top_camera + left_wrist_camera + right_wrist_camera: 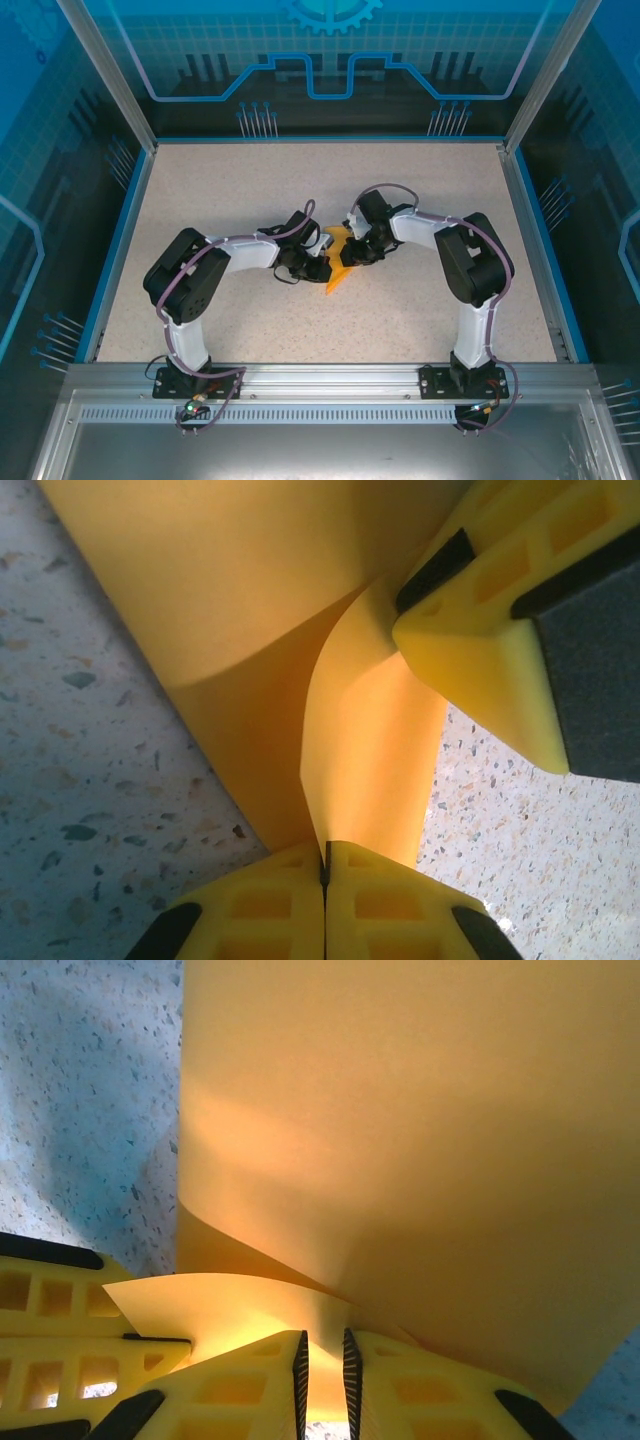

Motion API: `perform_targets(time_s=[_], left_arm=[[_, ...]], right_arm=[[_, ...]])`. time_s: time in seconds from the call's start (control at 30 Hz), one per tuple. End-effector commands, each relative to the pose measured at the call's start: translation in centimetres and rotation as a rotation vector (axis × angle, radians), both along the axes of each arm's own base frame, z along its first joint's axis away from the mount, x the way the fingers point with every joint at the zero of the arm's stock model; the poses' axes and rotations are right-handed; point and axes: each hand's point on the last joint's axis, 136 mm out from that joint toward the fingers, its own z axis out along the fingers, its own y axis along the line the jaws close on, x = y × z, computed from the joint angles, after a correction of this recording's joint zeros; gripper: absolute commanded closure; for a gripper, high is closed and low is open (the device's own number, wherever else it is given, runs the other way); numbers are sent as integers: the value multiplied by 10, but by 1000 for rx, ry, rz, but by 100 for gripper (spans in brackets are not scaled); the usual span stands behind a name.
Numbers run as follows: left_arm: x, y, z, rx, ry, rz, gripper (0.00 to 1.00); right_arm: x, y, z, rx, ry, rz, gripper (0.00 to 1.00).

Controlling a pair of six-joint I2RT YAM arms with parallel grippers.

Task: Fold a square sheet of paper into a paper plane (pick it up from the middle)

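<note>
The orange-yellow sheet of paper point(338, 268) is partly folded and lifted off the table in the middle, between my two grippers. My left gripper point(320, 262) is shut on one thin edge of a curled flap of the paper point(370, 740); its jaws point(325, 865) meet with the paper pinched between them. My right gripper point(358, 250) comes in from the other side. Its jaws point(323, 1355) stand a narrow gap apart around a fold of the paper point(420, 1140). The right gripper's fingers point(480, 650) also press at the flap in the left wrist view.
The speckled table point(250, 190) is bounded by blue rails and glass walls on three sides. Both arms bend inward and nearly meet at the centre. The left gripper's fingers point(60, 1330) lie close beside the right gripper's.
</note>
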Motion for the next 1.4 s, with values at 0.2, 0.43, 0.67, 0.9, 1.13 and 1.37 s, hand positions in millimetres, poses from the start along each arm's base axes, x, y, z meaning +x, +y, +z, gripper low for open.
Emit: perform_targets(time_s=[0.2, 0.43, 0.67, 0.9, 1.13, 1.37], left_arm=[[-11, 17, -25, 92, 66, -4, 94], [-5, 14, -10, 80, 56, 11, 92], [1, 7, 13, 46, 43, 24, 88], [12, 16, 32, 108, -4, 62, 81], [18, 14, 71, 66, -60, 113, 76], [9, -14, 66, -4, -11, 66, 79]], right_arm=[[-17, -14, -25, -101, 48, 19, 80], [-27, -31, -41, -178, 62, 16, 81], [-28, -34, -48, -195, 66, 14, 81], [-26, -31, -50, -197, 66, 19, 81], [-25, -28, -49, -192, 63, 22, 82], [-26, -26, -49, -176, 68, 18, 82]])
